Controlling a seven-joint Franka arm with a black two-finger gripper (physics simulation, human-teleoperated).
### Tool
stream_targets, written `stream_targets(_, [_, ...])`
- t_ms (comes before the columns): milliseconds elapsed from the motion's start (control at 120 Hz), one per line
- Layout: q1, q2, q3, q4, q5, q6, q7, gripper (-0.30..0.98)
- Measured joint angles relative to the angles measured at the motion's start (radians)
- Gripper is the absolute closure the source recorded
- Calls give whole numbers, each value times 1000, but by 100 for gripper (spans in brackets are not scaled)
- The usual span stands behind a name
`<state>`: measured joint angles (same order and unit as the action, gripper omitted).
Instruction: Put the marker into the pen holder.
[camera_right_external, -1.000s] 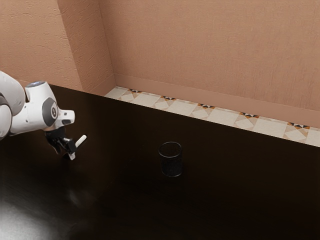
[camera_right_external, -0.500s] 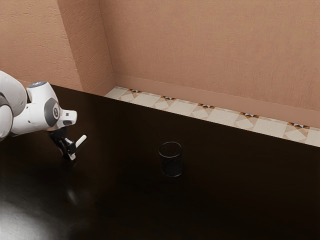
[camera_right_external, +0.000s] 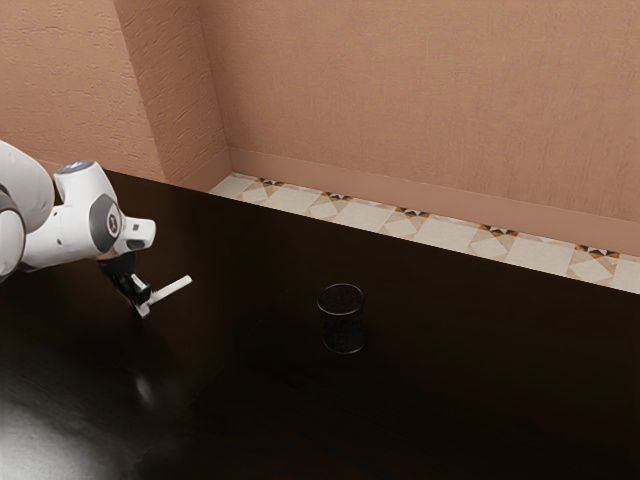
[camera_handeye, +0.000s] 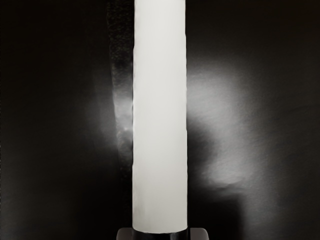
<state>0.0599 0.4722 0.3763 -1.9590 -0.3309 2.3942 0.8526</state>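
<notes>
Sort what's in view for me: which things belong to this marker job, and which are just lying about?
Job:
- marker
- gripper, shut on the marker
- pen holder, standing upright

Just surroundings:
- dark table, the work surface
- wall
- tiled floor

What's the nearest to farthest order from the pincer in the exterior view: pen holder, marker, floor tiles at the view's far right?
1. Marker, right at the pincer.
2. Pen holder, mid-view on the table.
3. Floor tiles, far right, beyond the table.
</notes>
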Motion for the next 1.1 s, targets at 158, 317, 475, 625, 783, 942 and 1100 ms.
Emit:
stream_targets(158, [-25,-55,1,-8,13,4,-7,76])
stream_targets(317, [-83,-167,3,-21,82,-42,-42,78])
stream_targets(475, [-164,-302,1,43,222,-187,-120,79])
stream_targets(625, [-265,-213,-63,338,305,-408,-201,79])
stream_targets(783, [-289,-34,-180,588,341,-627,-270,78])
stream_targets(942, [-331,63,-202,692,359,-792,-319,78])
stream_targets(1100, [-386,92,-207,746,374,-899,-357,76])
